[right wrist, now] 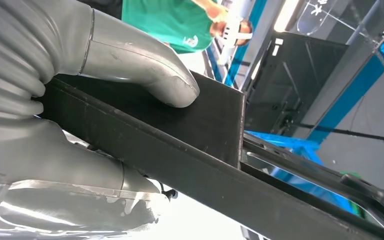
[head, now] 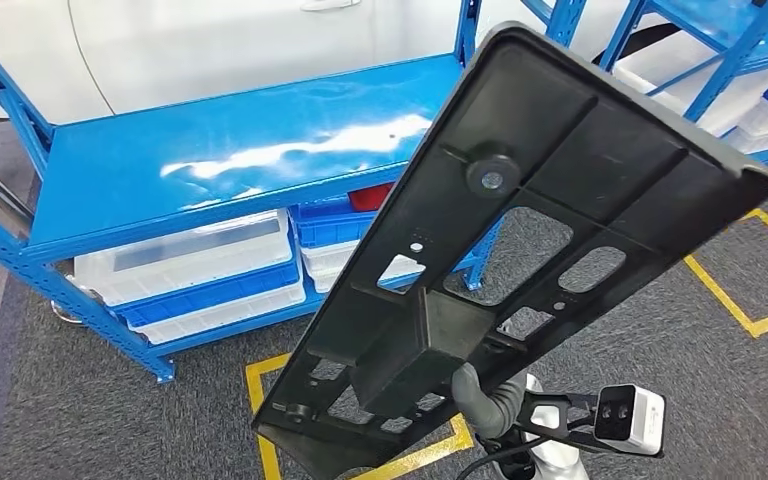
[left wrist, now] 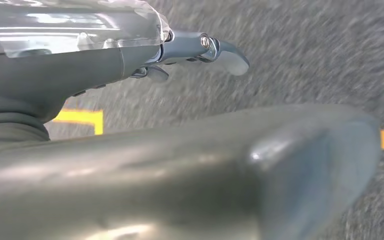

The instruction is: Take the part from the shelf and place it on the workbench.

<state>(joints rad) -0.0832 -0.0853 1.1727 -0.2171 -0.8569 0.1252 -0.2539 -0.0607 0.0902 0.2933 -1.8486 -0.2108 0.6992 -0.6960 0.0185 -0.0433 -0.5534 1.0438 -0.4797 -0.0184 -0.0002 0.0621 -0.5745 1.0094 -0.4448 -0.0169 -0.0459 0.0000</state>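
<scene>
A large black plastic part [head: 560,170], a flat ribbed panel with cut-outs and a boxy block on its back, hangs tilted in the air in front of the blue shelf [head: 210,150]. My right hand [head: 482,398] grips it from below at the block. In the right wrist view the thumb [right wrist: 145,70] presses on the block of the part [right wrist: 190,150], with the other fingers under it. My left hand [left wrist: 130,165] hangs over grey floor, fingers [left wrist: 205,50] stretched out and holding nothing.
The shelf's top board is bare and glossy. White and blue bins [head: 200,270] stand on the level below. Yellow tape lines [head: 750,290] mark the grey carpet. A person in a green shirt [right wrist: 175,22] stands beyond the part.
</scene>
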